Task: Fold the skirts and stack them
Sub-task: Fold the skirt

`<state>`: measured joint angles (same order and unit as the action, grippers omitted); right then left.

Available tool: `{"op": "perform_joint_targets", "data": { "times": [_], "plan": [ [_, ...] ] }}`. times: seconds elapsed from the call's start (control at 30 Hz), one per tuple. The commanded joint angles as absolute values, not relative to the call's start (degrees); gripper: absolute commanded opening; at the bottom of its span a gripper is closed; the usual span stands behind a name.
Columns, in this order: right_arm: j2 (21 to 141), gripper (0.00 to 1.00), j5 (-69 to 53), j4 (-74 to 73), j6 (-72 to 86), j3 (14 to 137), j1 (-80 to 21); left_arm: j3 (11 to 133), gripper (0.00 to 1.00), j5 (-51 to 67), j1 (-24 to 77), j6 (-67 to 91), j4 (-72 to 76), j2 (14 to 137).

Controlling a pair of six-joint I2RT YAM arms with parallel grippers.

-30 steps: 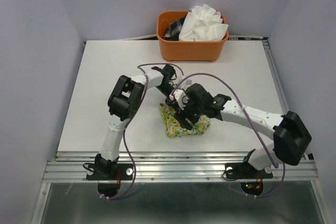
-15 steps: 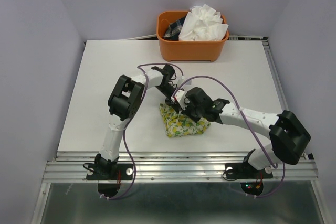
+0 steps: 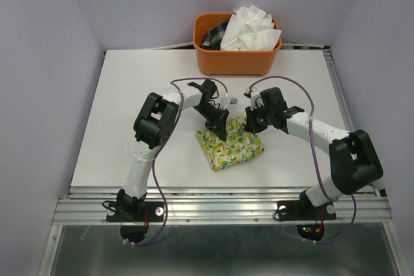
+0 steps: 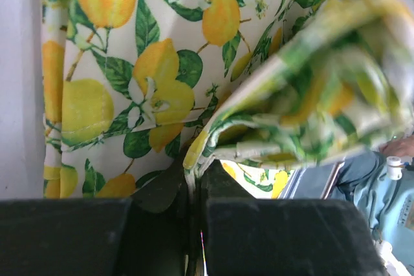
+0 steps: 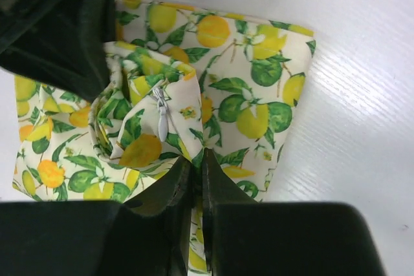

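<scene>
Left gripper (image 4: 194, 182), right gripper (image 5: 195, 167) pinching lemon skirt (image 3: 231, 150), far edge

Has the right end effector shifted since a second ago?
Yes. The right end effector has moved toward the orange plastic basket and rightward, from over the middle of the lemon-print white cloth skirt to its far right edge.

Setting: a robotics lab test cell. Evidence: a white table (image 3: 129, 88) is boxed in by plain pale partition walls (image 3: 45, 43). Slotted aluminium rails (image 3: 220, 203) along the near edge carry the left arm base (image 3: 123, 208) and right arm base (image 3: 301, 210). Purple cables (image 3: 284, 79) loop exposed.
</scene>
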<state>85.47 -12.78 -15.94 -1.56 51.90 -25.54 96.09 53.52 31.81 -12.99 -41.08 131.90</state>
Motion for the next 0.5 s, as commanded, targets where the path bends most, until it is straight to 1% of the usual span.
{"op": "perform_joint_targets", "data": {
  "times": [0.0,0.17,0.2,0.33,0.43,0.47],
  "plan": [
    [89.9,0.01,-24.1,-10.4,4.6,52.8,-16.4,93.4,0.00,40.1,30.7,-16.7,-41.6,135.0],
    [99.0,0.01,-34.1,-9.0,9.2,54.7,-9.9,92.4,0.00,40.4,29.9,-16.9,-41.1,134.1],
    [101.1,0.01,-34.5,-8.4,9.7,54.7,-9.9,92.0,0.00,41.2,29.3,-17.1,-40.9,133.9],
    [102.8,0.01,-34.1,-7.6,10.2,54.6,-8.6,88.4,0.00,46.0,28.2,-19.5,-39.9,129.5],
    [103.2,0.01,-33.4,-7.7,10.2,54.4,-8.6,86.6,0.06,48.2,28.2,-20.5,-38.5,125.8],
    [103.4,0.01,-33.3,-7.7,10.3,54.5,-8.6,85.4,0.09,48.1,28.2,-20.7,-37.0,123.0]
  ]
}}
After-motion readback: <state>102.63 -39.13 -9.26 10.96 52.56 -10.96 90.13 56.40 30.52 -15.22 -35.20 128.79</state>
